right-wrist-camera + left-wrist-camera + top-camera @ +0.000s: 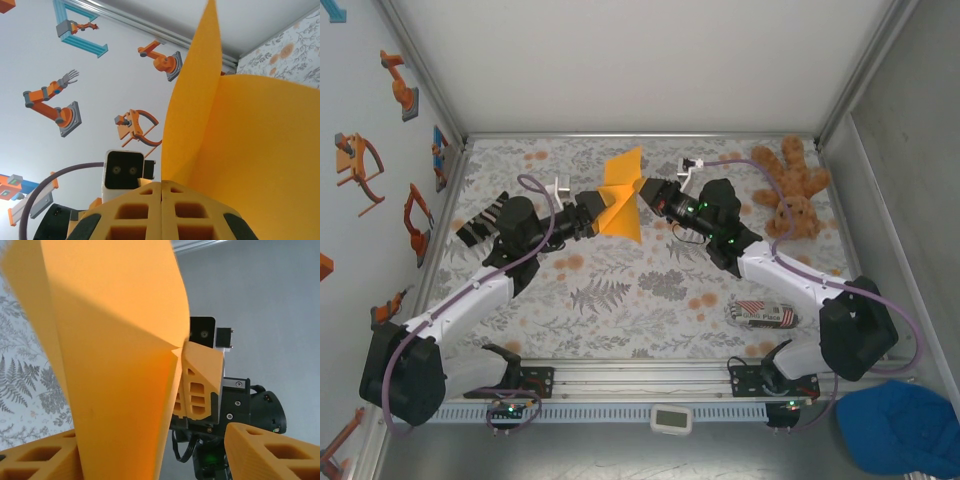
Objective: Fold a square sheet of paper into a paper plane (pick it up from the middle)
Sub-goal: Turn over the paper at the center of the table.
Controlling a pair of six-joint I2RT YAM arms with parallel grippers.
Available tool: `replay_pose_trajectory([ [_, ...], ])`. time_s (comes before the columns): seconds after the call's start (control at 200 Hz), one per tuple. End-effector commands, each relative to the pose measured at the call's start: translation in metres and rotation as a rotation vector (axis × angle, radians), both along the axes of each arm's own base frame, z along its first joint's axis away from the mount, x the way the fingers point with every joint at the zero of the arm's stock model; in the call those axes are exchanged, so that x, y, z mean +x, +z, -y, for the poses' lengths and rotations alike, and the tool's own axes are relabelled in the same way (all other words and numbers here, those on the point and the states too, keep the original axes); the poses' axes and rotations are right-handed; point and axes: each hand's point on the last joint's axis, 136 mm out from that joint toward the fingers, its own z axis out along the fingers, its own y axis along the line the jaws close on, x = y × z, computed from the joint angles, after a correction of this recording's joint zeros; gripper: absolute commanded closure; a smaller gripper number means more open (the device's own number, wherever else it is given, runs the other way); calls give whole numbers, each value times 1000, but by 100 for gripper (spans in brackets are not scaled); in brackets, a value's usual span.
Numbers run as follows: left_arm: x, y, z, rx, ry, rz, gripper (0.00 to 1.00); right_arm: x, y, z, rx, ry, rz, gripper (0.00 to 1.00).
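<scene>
The square sheet of paper (620, 205) is bright orange and creased into a winged, paper-plane-like shape. It hangs in the air above the table's far middle. My right gripper (647, 190) is shut on its right edge. In the right wrist view the fingers (140, 215) press together, and the paper (260, 150) rises from between them. My left gripper (592, 217) comes from the left with its jaws open. In the left wrist view the paper (115, 365) stands between its two fingertips (270, 450), with a gap on the right side. The right gripper's fingers (200, 385) pinch the fold beyond.
A brown plush teddy (790, 190) lies at the back right of the floral table (620, 290). A red-and-white striped packet (765, 313) lies at the front right, near the right arm. A blue cloth (905, 425) sits off the table at the lower right.
</scene>
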Motion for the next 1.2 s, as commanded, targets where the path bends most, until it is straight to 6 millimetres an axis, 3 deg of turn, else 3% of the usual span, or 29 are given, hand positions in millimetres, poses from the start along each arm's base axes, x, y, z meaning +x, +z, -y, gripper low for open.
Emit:
replay_pose_trajectory([
  [0.0,1,11,-4,-38,11,31,41,-2,13,4,37,4,33,98],
  [0.526,9,9,-8,-53,33,32,83,1,-1,7,23,-4,14,97],
  [0.616,10,6,-8,-37,36,38,89,2,-7,9,5,-15,2,90],
  [0.706,10,-2,-9,3,39,32,93,4,-17,15,-52,-49,-13,73],
  [0.806,10,-13,-11,80,48,34,93,5,-33,34,-191,-136,-34,54],
  [0.941,8,-38,-27,324,102,49,93,1,-47,74,-404,-278,-47,42],
  [1.052,7,-57,-54,631,193,85,93,-5,-58,110,-563,-392,-74,36],
  [1.197,7,-77,-90,1022,278,107,93,-14,-63,142,-690,-482,-82,35],
])
